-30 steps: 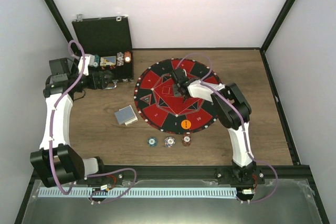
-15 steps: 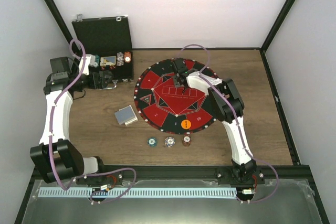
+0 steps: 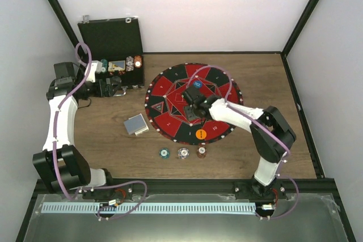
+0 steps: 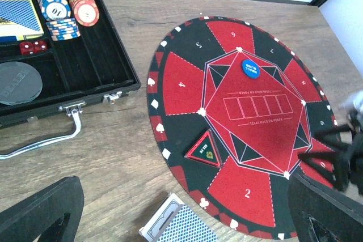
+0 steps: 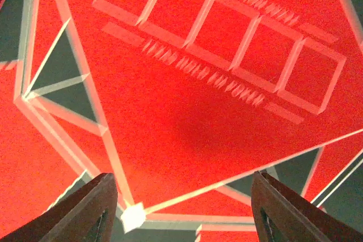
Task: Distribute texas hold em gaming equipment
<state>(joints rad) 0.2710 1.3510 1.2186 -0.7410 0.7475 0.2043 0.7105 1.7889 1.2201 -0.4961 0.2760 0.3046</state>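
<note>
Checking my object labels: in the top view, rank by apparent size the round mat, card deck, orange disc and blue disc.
1. Round mat
2. Card deck
3. Orange disc and blue disc: they look about alike, so no ranking between them.

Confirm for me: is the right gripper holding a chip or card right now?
No: the right wrist view shows the right gripper open above the red mat, with nothing between its jaws.
</note>
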